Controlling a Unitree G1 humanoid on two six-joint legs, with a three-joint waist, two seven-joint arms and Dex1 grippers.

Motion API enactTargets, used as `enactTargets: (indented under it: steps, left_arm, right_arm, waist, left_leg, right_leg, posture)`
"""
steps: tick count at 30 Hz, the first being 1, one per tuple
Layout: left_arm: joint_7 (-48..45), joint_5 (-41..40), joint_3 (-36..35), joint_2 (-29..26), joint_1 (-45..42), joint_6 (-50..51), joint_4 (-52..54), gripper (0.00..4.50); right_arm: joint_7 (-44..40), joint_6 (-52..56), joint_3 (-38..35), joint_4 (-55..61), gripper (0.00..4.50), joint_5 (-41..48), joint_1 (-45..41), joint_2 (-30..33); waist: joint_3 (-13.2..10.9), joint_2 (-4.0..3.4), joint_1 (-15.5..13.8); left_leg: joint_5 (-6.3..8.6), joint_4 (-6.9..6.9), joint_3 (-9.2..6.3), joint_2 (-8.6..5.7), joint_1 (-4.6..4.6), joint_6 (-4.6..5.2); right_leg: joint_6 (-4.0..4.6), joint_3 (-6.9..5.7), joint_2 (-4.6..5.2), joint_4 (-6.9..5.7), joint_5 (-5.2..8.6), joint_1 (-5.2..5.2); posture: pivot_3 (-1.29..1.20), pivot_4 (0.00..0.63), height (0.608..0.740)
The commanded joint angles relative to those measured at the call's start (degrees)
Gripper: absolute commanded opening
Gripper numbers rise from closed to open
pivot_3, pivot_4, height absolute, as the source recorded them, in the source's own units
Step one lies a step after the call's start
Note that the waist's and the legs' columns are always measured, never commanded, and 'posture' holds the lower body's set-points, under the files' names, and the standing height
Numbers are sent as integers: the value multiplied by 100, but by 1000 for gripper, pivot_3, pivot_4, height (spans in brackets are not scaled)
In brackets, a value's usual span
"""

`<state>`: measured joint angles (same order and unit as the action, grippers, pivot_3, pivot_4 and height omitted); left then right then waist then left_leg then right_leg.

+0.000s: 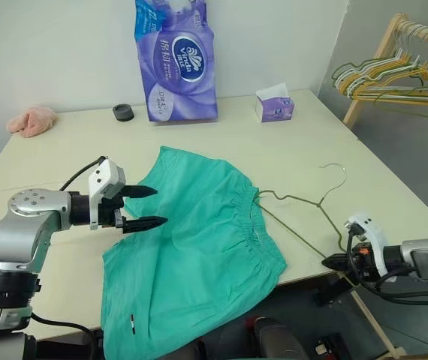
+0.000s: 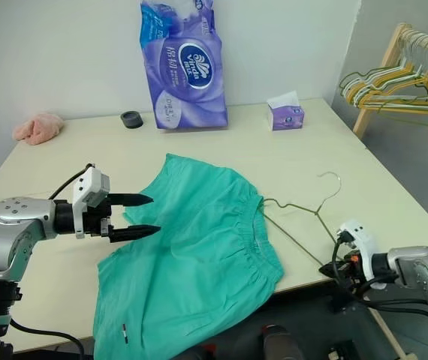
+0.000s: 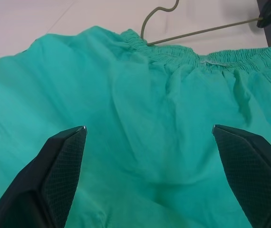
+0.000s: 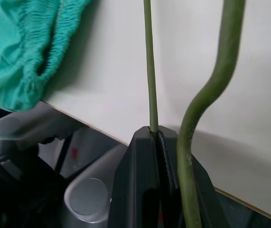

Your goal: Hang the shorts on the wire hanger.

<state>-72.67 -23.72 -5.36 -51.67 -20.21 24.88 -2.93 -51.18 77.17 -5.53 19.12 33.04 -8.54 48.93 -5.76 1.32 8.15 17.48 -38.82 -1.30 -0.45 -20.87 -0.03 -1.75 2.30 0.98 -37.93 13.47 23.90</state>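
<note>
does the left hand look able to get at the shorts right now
Probably yes. The left hand hovers open just over the shorts, which lie flat on the table with nothing between. The right hand is shut on the wire hanger, well clear.

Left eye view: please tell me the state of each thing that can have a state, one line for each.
shorts: spread flat on the table, one leg hanging over the near edge
wire hanger: held up by the right gripper, its far end at the waistband opening
left gripper: open, above the shorts
right gripper: shut on the wire hanger
</note>
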Motion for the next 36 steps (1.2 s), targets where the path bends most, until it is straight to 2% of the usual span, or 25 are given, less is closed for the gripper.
enactTargets:
  steps: [1, 5, 9, 14, 18, 27, 31, 34, 36]
  left_arm:
    - [65, 45, -96, -49, -116, -133, -73, 4477]
    - [119, 78, -116, -58, -163, -207, -198, 4477]
    - [207, 151, -143, -58, -253, -311, -354, 4477]
    - [281, 144, -197, -75, -270, -335, -410, 4477]
    - [360, 131, -249, -92, -213, -335, -369, 4477]
    - [461, 124, -219, -17, -272, -326, -328, 4477]
    - [557, 116, -234, 23, -306, -330, -316, 4477]
    - [695, 121, -286, 37, -306, -307, -332, 4477]
    - [810, 102, -332, 44, -308, -245, -355, 4477]
  right_arm:
    - [49, 225, -74, 62, 0, 321, -356, -57]
    - [146, 496, 29, -191, 0, 478, -820, -180]
    - [275, 610, 509, -494, 0, 443, -1216, -307]
    - [214, 720, 804, -739, 0, 536, -1340, -235]
    - [281, 940, 752, -896, 0, 598, -1403, -263]
    - [982, 1319, 770, -1564, 0, 514, -2291, -1566]
    - [1374, 1431, 541, -2002, 0, 375, -2570, -2085]
    - [1523, 1197, 391, -2008, 0, 335, -2682, -2233]
    - [1437, 976, 467, -1681, 0, 384, -2646, -2026]
  waist:
    - [-2, -2, -1]
    - [-2, -1, -2]
    - [-2, -1, -6]
    - [-3, -1, -21]
    - [-2, -1, -21]
    - [-4, -3, -20]
    - [-3, -3, -36]
    - [-3, -3, -49]
    - [-4, -4, -51]
  left_leg:
    - [0, 0, 1, -1, 0, 0]
    - [0, 0, -1, 0, 0, 1]
    - [1, 0, -1, 0, 0, 1]
    - [1, 0, 0, -1, -2, 1]
    - [1, 0, -2, -1, -2, 1]
    - [1, 2, -1, 1, -2, 2]
    - [1, 2, -2, -1, -4, 2]
    - [1, 1, -3, -3, -5, 2]
    - [1, 1, -3, -3, -5, 2]
  right_leg:
    - [0, 1, 0, 0, 0, 0]
    - [0, -1, 0, 0, 0, 0]
    - [0, -1, 0, 1, 0, 0]
    - [1, 0, 4, 2, -1, 1]
    - [0, -2, 4, 1, -1, 0]
    - [7, 1, 3, -4, -4, 6]
    - [27, 0, 7, -3, -17, 6]
    - [27, -1, 10, -3, -17, 6]
    - [27, -1, 10, -4, -18, 6]
  posture:
    - [-199, 78, 740]
    - [-193, 79, 740]
    - [-178, 79, 740]
    - [-166, 79, 740]
    - [-144, 82, 740]
    - [-134, 84, 740]
    - [-122, 81, 740]
    - [-117, 80, 740]
    - [-116, 80, 740]
